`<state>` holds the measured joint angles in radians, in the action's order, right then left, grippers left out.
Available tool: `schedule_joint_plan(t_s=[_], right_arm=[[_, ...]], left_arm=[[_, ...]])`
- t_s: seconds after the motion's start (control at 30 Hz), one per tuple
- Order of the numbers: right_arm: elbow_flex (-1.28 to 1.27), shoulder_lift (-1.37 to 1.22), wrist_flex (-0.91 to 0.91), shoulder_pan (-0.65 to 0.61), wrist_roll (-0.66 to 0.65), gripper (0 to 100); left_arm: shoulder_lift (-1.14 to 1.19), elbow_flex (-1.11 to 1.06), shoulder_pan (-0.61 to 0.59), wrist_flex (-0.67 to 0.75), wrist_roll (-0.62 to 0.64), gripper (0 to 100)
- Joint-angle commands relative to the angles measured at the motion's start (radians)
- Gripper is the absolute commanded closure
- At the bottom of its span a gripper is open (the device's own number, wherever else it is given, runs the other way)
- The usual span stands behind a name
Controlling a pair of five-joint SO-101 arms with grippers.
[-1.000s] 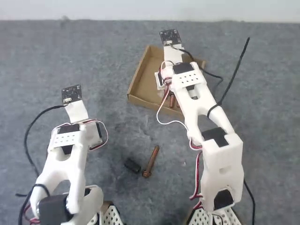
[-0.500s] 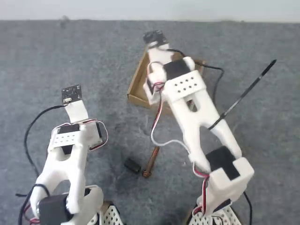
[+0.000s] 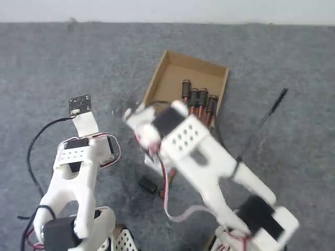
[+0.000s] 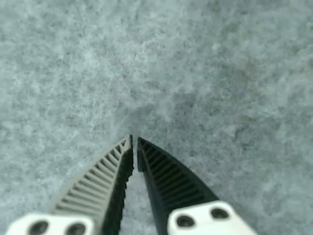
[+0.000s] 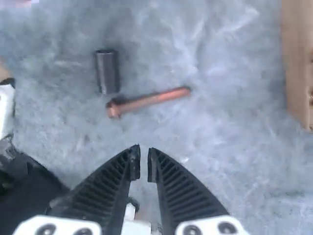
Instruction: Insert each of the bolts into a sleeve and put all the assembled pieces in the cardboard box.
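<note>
Just beyond right fingers, untouched: bolt, sleeve near its head.

assembled pieces in cardboard box, loose sleeve

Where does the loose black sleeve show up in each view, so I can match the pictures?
High view: black sleeve on the carpet, between the two arms.
Left wrist view: grey carpet ahead of the left tool.
Right wrist view: black sleeve beyond the right tool, beside the bolt head.
Shared landmark: the cardboard box, its wall also in the right wrist view.
</note>
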<state>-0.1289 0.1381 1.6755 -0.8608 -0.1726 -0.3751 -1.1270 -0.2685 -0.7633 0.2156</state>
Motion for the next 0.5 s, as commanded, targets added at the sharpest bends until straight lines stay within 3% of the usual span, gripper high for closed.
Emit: schedule_joint_plan(t_s=[0.0, 0.17, 0.47], right_arm=[[-0.163, 0.200, -0.136, -0.070, -0.017, 99.3], [-0.384, 0.331, -0.317, -0.128, -0.018, 99.3], [-0.647, 0.340, -0.670, -0.131, -0.017, 99.2]], left_arm=[[-0.003, 0.041, -0.005, 0.018, -0.008, 99], [-0.003, 0.041, -0.005, 0.018, -0.008, 99], [-0.003, 0.054, -0.034, 0.028, -0.003, 99]])
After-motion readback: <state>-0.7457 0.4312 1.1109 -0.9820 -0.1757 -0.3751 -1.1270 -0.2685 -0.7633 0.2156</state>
